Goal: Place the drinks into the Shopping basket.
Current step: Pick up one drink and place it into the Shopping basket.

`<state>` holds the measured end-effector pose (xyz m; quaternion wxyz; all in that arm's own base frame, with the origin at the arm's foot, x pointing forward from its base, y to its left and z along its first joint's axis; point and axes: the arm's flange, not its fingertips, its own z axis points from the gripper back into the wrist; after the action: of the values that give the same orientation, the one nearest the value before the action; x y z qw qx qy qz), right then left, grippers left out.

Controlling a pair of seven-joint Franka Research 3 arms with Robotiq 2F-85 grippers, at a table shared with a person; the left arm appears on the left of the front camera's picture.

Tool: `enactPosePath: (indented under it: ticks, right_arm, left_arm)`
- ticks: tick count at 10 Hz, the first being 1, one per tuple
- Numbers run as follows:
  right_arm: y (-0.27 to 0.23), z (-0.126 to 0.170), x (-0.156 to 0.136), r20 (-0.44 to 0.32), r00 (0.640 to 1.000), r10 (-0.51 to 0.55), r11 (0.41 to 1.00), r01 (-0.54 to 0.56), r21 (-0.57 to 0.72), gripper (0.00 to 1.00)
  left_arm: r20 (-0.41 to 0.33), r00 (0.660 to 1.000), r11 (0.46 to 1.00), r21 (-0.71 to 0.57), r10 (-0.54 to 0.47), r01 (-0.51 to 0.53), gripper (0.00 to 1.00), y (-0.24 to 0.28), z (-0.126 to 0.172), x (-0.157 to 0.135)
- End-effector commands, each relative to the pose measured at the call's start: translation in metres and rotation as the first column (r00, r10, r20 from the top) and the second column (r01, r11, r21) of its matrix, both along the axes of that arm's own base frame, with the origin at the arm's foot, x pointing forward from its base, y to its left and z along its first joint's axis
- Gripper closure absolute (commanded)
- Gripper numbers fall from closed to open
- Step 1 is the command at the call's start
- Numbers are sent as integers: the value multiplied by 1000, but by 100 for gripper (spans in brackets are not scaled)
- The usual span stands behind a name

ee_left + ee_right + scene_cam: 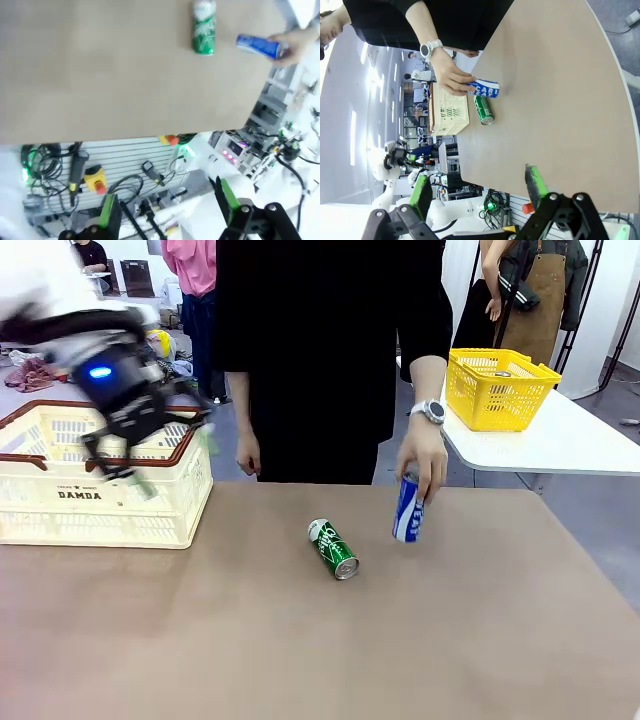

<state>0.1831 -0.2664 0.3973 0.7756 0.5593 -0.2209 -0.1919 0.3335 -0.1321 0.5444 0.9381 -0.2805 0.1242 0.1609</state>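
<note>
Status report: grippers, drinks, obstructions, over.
Left gripper, right gripper open, empty. Green can lying on table, free. Blue can in person's hand, blocked. Shopping basket at table's left.

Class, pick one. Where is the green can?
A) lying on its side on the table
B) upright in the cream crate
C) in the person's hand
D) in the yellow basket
A: the green can lies on its side on the table; the person's hand holds the blue can.

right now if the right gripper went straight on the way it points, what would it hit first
Probably the bare table ahead of the right gripper; the green can lies farther along roughly the same line. Depth is unclear, so it's a guess.
</note>
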Motion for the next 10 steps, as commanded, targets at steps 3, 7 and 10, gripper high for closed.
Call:
enactPosePath:
  ticks: [3,7,10]
  right_arm:
    - [0,2,2,34,999,-1,1000,1,2,0]
    - [0,2,2,34,999,-1,1000,1,2,0]
    - [0,2,2,34,999,-1,1000,1,2,0]
  left_arm:
    - [112,979,985,-60,169,-163,0,50,-34,-84]
    - [99,980,984,-69,171,-164,0,40,-37,-71]
    - [29,995,992,80,92,-94,0,-25,-33,5]
